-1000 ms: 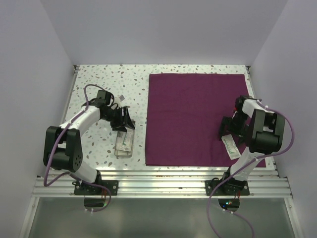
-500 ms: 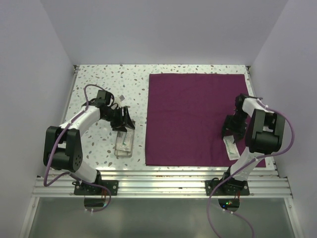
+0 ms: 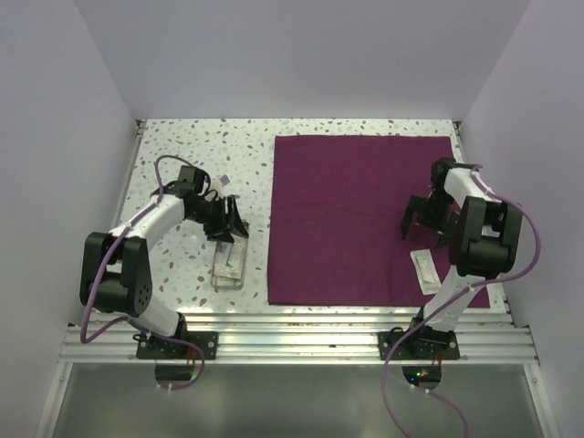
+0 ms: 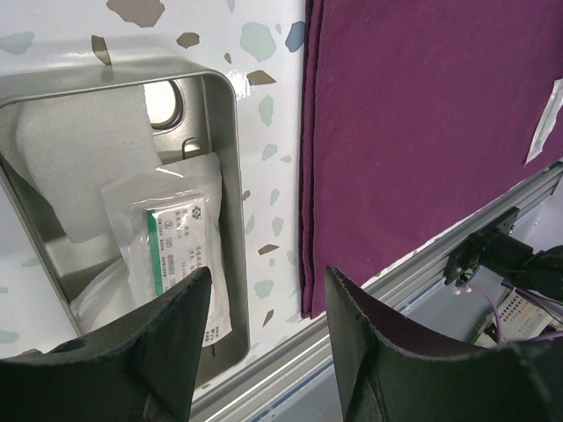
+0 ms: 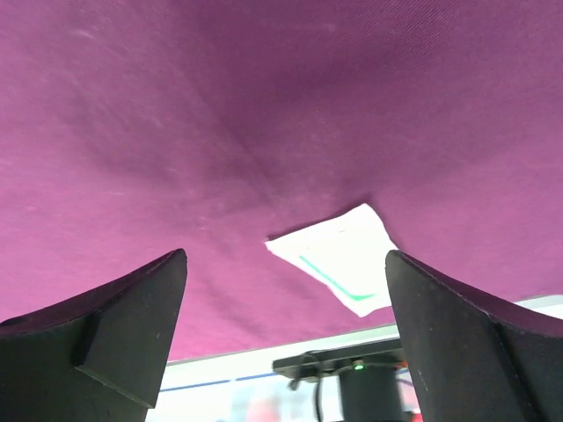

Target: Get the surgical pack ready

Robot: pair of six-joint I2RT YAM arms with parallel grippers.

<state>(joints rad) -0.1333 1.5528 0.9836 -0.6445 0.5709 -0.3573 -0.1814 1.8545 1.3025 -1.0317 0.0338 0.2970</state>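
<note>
A dark magenta cloth (image 3: 360, 219) lies flat on the right half of the table. A white sealed packet (image 3: 425, 271) lies on its near right part; it also shows in the right wrist view (image 5: 339, 258). My right gripper (image 3: 426, 223) is open and empty above the cloth, just beyond the packet. A small steel tray (image 3: 230, 265) sits left of the cloth; in the left wrist view its rim (image 4: 230, 189) surrounds white gauze (image 4: 75, 158) and a packet with a green stripe (image 4: 176, 255). My left gripper (image 3: 225, 225) is open and empty above the tray's far end.
The speckled tabletop (image 3: 182, 173) lies left of the cloth. An aluminium rail (image 3: 292, 333) runs along the near edge. White walls close in the left, back and right sides. The cloth's left edge (image 4: 308, 176) lies close beside the tray.
My right gripper has moved away from the white packet toward the far side, leaving the packet lying on the cloth. The left arm has not moved.
</note>
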